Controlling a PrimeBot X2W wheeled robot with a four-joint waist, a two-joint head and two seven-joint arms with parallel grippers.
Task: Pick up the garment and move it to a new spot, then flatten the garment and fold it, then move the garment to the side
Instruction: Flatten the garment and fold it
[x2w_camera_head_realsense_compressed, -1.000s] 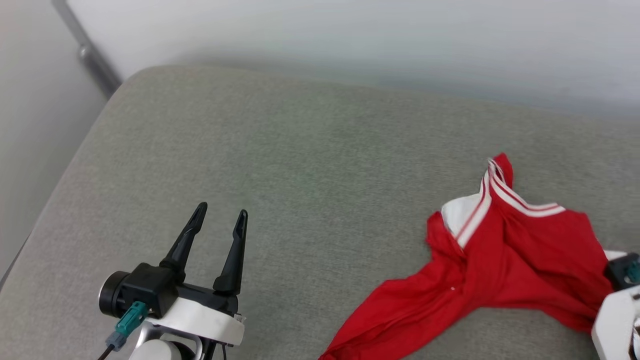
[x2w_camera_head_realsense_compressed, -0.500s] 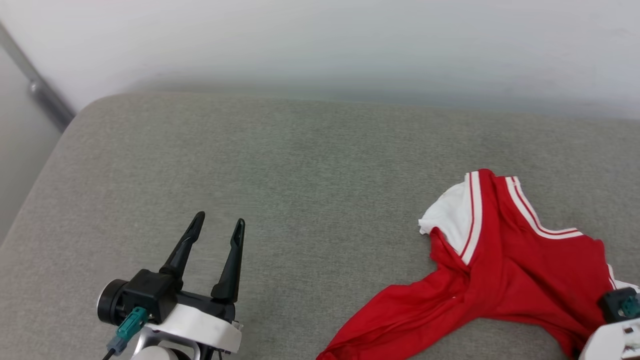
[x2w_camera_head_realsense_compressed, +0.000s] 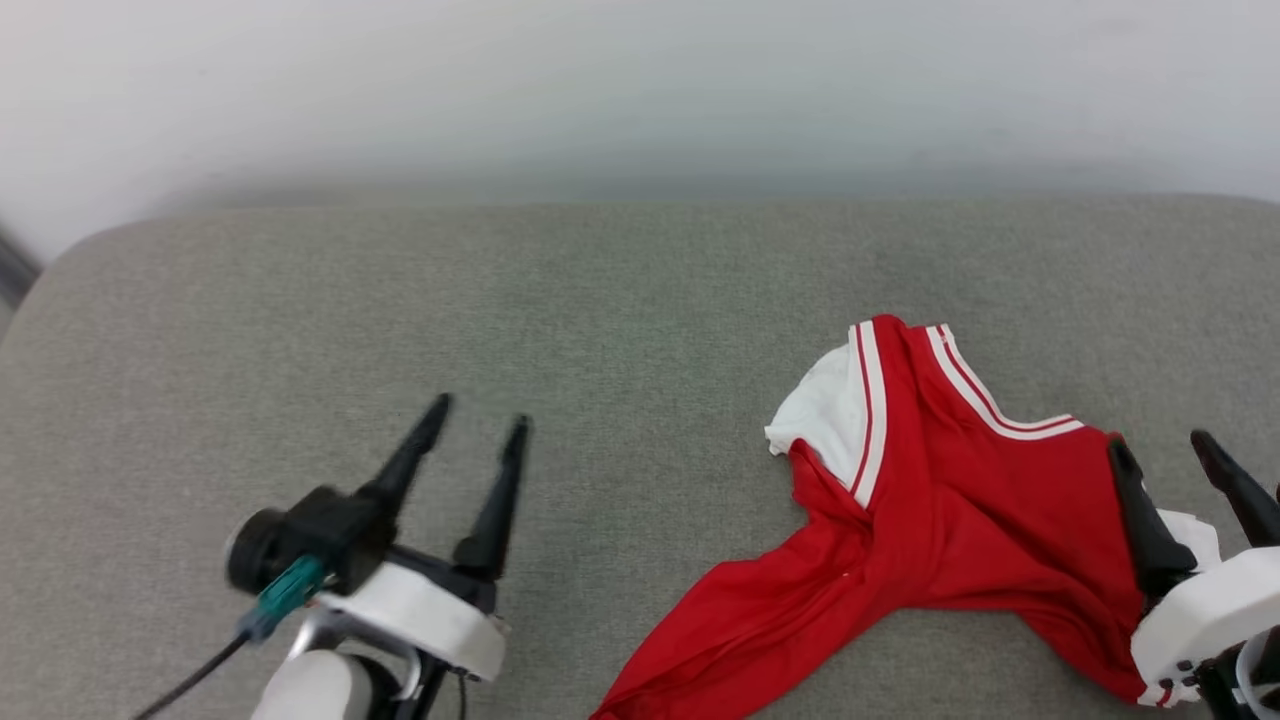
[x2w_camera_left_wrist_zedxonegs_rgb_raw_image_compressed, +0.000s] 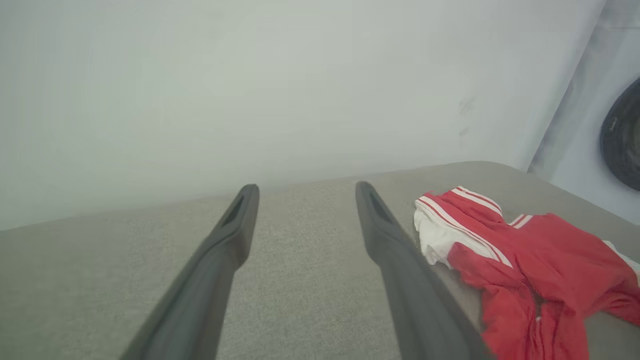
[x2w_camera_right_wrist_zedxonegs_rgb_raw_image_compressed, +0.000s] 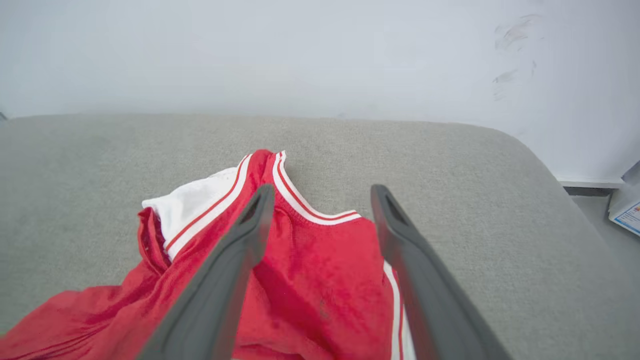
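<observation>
Head view: the red jersey (x2w_camera_head_realsense_compressed: 950, 500) is seen crumpled on the grey surface (x2w_camera_head_realsense_compressed: 600, 300), just beneath the right claw (x2w_camera_head_realsense_compressed: 1158, 442), which is spread and empty. Its long axis is stretched toward the left claw (x2w_camera_head_realsense_compressed: 480, 411), also spread, well apart.

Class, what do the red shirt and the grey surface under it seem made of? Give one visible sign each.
Garment: thin, soft knit, likely synthetic; it crumples and drapes. Grey surface: matte woven upholstery, probably padded; speckled weave, rounded edge.
</observation>
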